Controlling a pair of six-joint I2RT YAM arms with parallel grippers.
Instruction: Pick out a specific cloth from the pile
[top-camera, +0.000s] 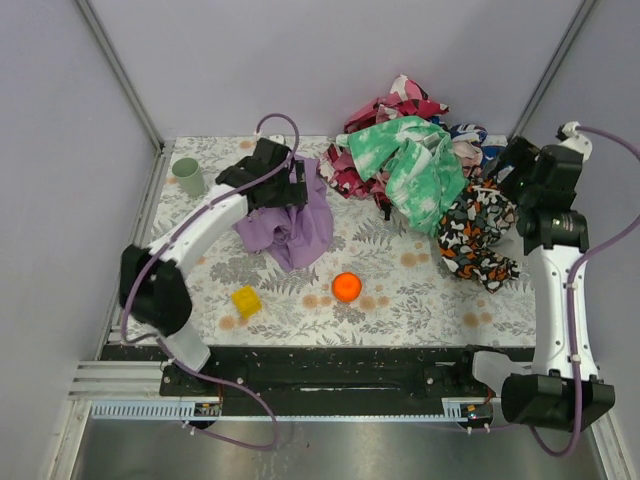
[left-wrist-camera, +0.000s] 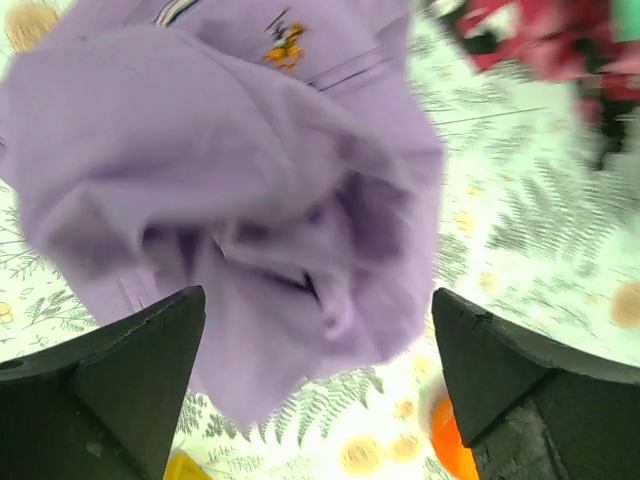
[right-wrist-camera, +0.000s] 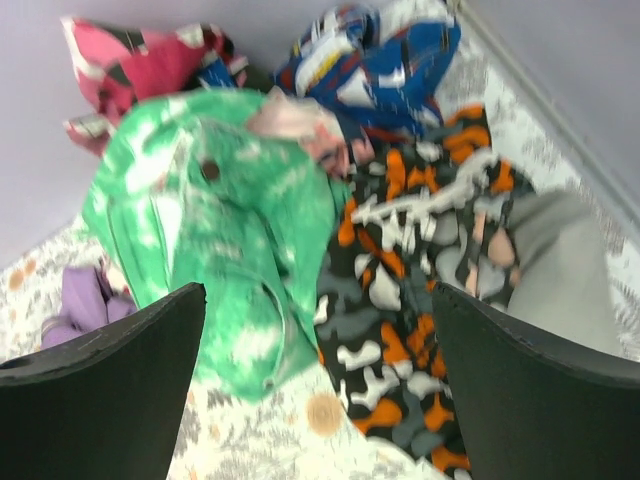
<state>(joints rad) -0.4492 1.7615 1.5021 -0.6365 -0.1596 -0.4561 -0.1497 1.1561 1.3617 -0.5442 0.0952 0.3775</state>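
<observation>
The lilac-purple cloth (top-camera: 290, 225) lies crumpled on the table left of centre, apart from the pile (top-camera: 420, 150). It fills the left wrist view (left-wrist-camera: 230, 170), and a corner shows in the right wrist view (right-wrist-camera: 80, 300). My left gripper (top-camera: 288, 192) hovers over its far edge, jaws wide open (left-wrist-camera: 318, 330) and empty. The pile sits at the back right, with a green-white tie-dye cloth (right-wrist-camera: 200, 220) and a black-orange-white cloth (right-wrist-camera: 420, 270) in front. My right gripper (top-camera: 497, 178) is open (right-wrist-camera: 320, 330) and empty above them.
An orange ball (top-camera: 346, 286) and a yellow block (top-camera: 246, 301) lie near the front of the table. A green cup (top-camera: 187, 176) stands at the back left. Walls close in the table on three sides.
</observation>
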